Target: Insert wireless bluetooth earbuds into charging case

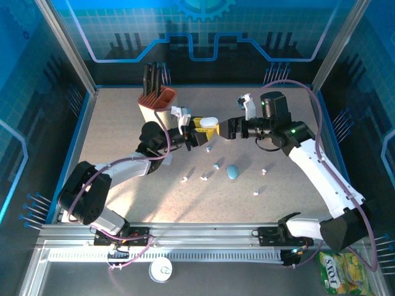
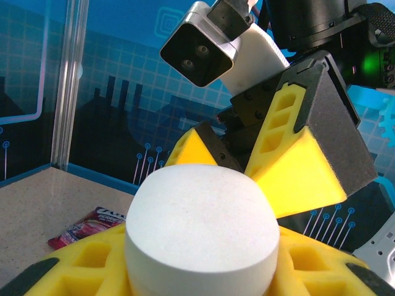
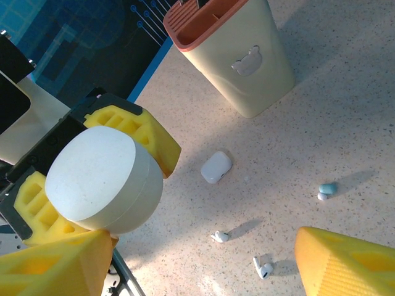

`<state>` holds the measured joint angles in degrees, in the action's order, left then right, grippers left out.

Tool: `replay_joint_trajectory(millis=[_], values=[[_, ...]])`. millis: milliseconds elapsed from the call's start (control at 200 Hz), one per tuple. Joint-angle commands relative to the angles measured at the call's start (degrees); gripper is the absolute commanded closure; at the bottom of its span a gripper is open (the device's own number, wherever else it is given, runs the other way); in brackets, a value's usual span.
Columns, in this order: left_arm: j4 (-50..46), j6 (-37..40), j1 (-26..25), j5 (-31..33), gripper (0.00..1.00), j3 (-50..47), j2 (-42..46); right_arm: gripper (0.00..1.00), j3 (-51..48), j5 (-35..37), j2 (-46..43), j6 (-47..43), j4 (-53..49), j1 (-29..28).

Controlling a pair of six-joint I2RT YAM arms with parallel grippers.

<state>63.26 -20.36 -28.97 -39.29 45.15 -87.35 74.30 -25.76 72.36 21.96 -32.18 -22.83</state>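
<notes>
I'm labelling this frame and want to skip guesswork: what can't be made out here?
white case: whether it holds buds; its shell hides the inside, both wrist views.
holder contents: cut off by the top edge, right wrist view; dark shapes from above.
red packet: label blurred, partly behind the white case, left wrist view.
earbuds: too small in the top view to tell left from right.

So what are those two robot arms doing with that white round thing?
The left gripper is clamped on a white charging case, holding it above the table. The right gripper is open and pointed at it, close by. The case looks shut. The little white earbuds lie loose on the table, none picked up yet.
</notes>
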Motion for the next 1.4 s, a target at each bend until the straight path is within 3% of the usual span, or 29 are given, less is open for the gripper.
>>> replay_joint_trajectory(millis=[0, 915, 1396], values=[[-0.4, 2.8, -1.0, -3.5, 0.67, -1.1, 1.7, 0.21, 2.5, -0.1, 0.5, 1.4, 3.1, 0.4], [-2.8, 5.1, -0.9, -4.0, 0.66, -1.9, 2.6, 0.21, 2.5, -0.3, -0.6, 1.6, 0.1, 0.8], [-1.8, 4.4, -0.9, -5.3, 0.66, -2.4, 3.1, 0.22, 5.4, 0.0, 3.1, 4.0, 2.5, 0.8]])
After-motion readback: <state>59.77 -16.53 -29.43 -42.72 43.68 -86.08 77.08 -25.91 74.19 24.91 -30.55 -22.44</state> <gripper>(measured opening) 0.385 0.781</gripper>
